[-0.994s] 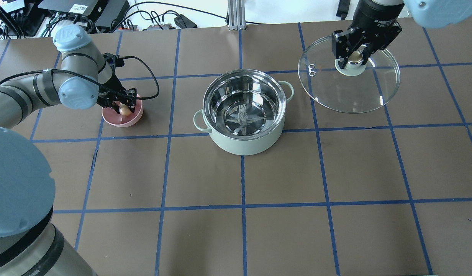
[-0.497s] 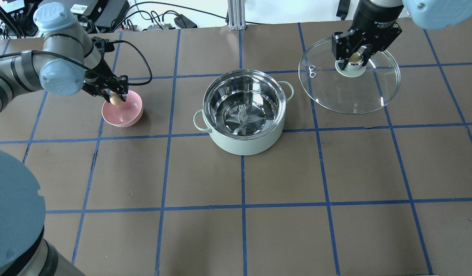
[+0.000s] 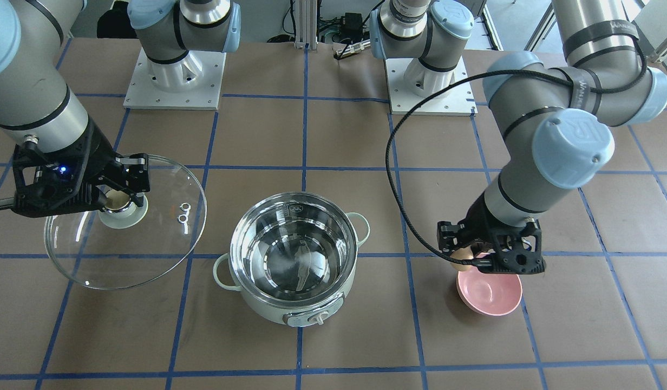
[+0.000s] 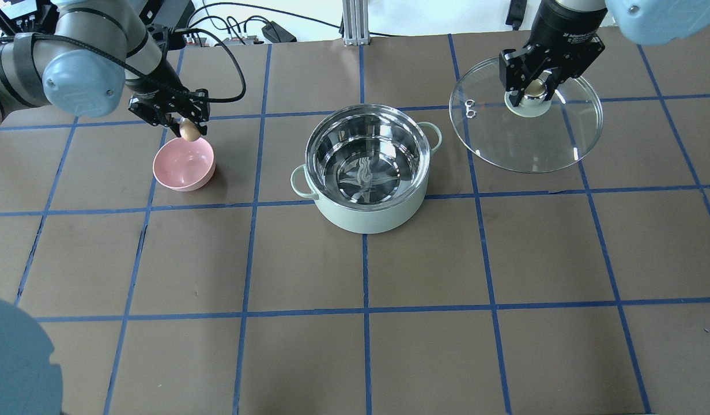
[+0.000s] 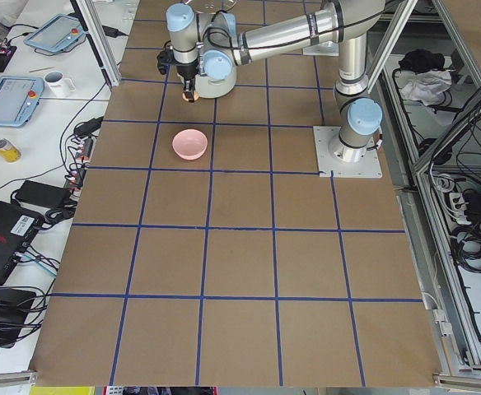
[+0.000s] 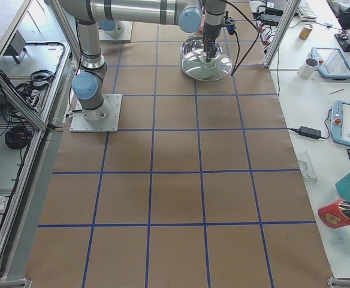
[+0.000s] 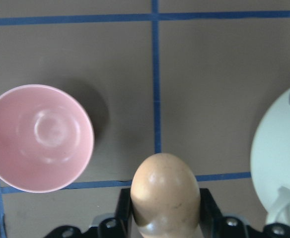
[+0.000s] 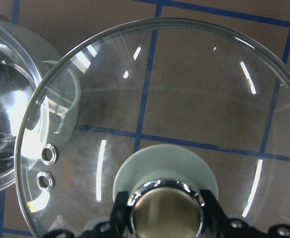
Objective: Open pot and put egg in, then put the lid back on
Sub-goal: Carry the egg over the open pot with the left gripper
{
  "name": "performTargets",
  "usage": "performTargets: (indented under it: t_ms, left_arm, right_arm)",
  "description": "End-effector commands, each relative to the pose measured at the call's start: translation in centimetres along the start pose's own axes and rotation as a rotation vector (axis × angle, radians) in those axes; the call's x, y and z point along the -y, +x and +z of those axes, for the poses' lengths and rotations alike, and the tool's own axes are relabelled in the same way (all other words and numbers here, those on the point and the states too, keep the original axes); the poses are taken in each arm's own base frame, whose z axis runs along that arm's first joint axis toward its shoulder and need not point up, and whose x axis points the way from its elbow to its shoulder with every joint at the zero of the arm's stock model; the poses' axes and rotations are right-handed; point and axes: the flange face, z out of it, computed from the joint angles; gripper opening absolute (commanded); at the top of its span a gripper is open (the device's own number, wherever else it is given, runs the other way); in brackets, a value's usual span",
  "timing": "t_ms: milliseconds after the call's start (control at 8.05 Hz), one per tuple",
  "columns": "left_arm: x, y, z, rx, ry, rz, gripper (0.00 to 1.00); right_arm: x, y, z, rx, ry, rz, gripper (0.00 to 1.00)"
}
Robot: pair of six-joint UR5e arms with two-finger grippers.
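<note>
The mint-green pot (image 4: 366, 216) stands open in the middle of the table, its steel inside bare; it also shows in the front view (image 3: 268, 307). My left gripper (image 4: 187, 127) is shut on the brown egg (image 4: 188, 132) and holds it in the air just behind the pink bowl (image 4: 184, 164), left of the pot. The egg fills the jaws in the left wrist view (image 7: 165, 191). My right gripper (image 4: 533, 87) is shut on the knob of the glass lid (image 4: 525, 141), held up to the right of the pot. The lid also shows in the right wrist view (image 8: 194, 89).
The pink bowl (image 3: 489, 293) is empty in the left wrist view (image 7: 38, 136). The pot's rim (image 7: 279, 158) is at the right edge of that view. Blue tape lines grid the brown table. Cables and boxes lie along the far edge.
My left gripper has lifted the egg out of the pink bowl and moved it up and back, slightly toward the pot. The right gripper has held the lid still.
</note>
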Motion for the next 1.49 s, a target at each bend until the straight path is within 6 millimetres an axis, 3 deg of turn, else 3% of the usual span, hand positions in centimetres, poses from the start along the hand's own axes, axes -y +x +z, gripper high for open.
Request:
performTargets:
  t_ms: [0,124,249,373,497,621,870,994,1119,1367]
  left_arm:
    - [-2.6,13.6,-2.7,-0.018,0.043,0.056,0.00]
    - [-2.9,15.9,-3.4,-0.039,0.053,0.049,0.00]
    - [-3.0,16.9,-3.0,-0.080,0.046,0.056,0.00]
    - [-2.6,18.6,-0.5,-0.087,0.020,0.082,0.00]
    - [-2.7,22.1,2.5,-0.079,0.022,0.125,0.00]
    - [-2.4,24.2,4.2,-0.080,0.014,0.073,0.00]
    - [-2.2,24.7,4.9,-0.075,0.006,0.049,0.00]
    - [-2.0,24.5,6.6,-0.033,-0.009,0.050,0.00]
    - [-2.3,25.6,9.0,0.012,-0.032,0.057,0.00]
    - [-2.3,26.2,10.9,0.028,-0.054,0.045,0.00]
  right_arm:
    - [0.0,0.0,0.1,-0.002,-0.002,0.000,0.00]
    - [0.0,0.0,0.2,-0.002,-0.005,0.000,0.00]
    - [0.0,0.0,0.1,-0.003,-0.004,0.000,0.00]
    - [0.1,0.0,0.1,-0.003,-0.004,-0.002,0.00]
    - [0.1,0.0,0.1,-0.003,-0.004,-0.002,0.00]
    - [0.0,0.0,0.1,-0.003,-0.002,-0.002,0.00]
    - [0.0,0.0,0.2,-0.002,-0.006,-0.002,0.00]
    - [0.1,0.0,0.2,0.000,-0.003,-0.002,0.00]
    - [0.0,0.0,0.2,-0.002,-0.006,-0.002,0.00]
    - [0.0,0.0,0.2,-0.002,-0.005,-0.002,0.00]
